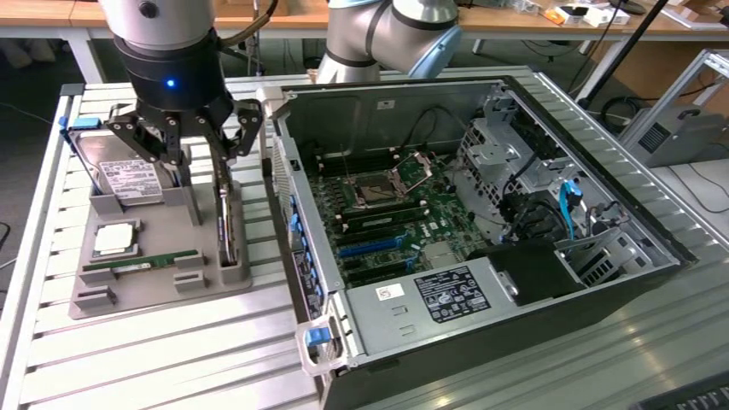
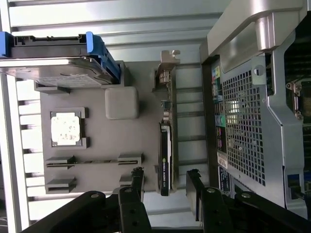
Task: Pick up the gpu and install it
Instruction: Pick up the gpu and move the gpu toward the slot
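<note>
1. The gripper (image 1: pixel 203 149) is held open, its jaws spread wide and nothing grasped.
2. It is positioned over the grey holder (image 1: pixel 171 224) on the slatted table (image 1: pixel 171 350), at the exterior view's left.
3. The gpu (image 1: pixel 229 229) is stood on edge in a slot of the holder, on the side nearest the case (image 1: pixel 376 107).
4. In the wrist view, the two fingers (image 2: pixel 137 177) are seen on either side of one end of the card; no contact is seen.
5. The card's metal bracket (image 2: pixel 168 58) is at the end away from the gripper.
6. A hard drive (image 1: pixel 125 175), a CPU (image 1: pixel 114 240) and a memory stick (image 1: pixel 142 261) are also seated in the holder.
7. The case is laid open, with the motherboard (image 1: pixel 387 213) exposed.
</note>
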Available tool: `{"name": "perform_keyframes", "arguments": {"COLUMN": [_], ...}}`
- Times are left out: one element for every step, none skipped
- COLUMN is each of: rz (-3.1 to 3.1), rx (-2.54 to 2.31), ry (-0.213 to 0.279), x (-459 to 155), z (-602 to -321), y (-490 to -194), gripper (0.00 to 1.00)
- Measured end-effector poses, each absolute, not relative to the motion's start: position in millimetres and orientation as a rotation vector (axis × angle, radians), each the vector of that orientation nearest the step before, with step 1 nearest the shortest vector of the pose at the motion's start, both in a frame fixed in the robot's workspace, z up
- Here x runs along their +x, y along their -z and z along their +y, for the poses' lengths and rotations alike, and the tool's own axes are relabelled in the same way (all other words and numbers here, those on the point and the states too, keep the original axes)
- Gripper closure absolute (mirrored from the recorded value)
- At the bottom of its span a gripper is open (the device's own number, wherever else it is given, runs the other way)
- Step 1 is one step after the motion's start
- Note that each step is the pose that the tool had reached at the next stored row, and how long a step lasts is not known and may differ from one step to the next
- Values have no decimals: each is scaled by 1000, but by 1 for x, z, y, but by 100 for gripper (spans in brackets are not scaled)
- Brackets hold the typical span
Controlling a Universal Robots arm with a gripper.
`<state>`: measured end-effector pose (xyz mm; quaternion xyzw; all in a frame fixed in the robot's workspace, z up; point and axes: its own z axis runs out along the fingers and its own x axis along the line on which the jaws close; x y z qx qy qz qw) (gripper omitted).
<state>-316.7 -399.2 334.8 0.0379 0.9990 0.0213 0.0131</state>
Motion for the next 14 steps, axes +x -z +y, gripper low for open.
{"name": "perform_keyframes", "arguments": {"rz": [3112, 3113, 3113, 3113, 3112, 3112, 3113, 3112, 3113, 3112, 3112, 3113, 3113, 3113], "rx": [118, 118, 118, 118, 118, 118, 118, 118, 118, 118, 118, 118, 118, 118], "ry": [-66, -66, -66, -66, -66, -66, -66, -66, -66, -66, -66, -66, -66, -66], "x": [-317, -317, -317, -317, -317, -317, -317, -317, -317, -317, -317, -317, -317, -317], "z": [-399, -399, -399, -399, -399, -399, -399, -399, -399, -399, -399, -399, -399, -399], "y": [-334, -334, -333, -333, -332, -331, -331, -330, -329, -329, -328, -328, -327, -327], "gripper": [52, 52, 52, 52, 52, 52, 52, 52, 52, 52, 52, 52, 52, 52]}}
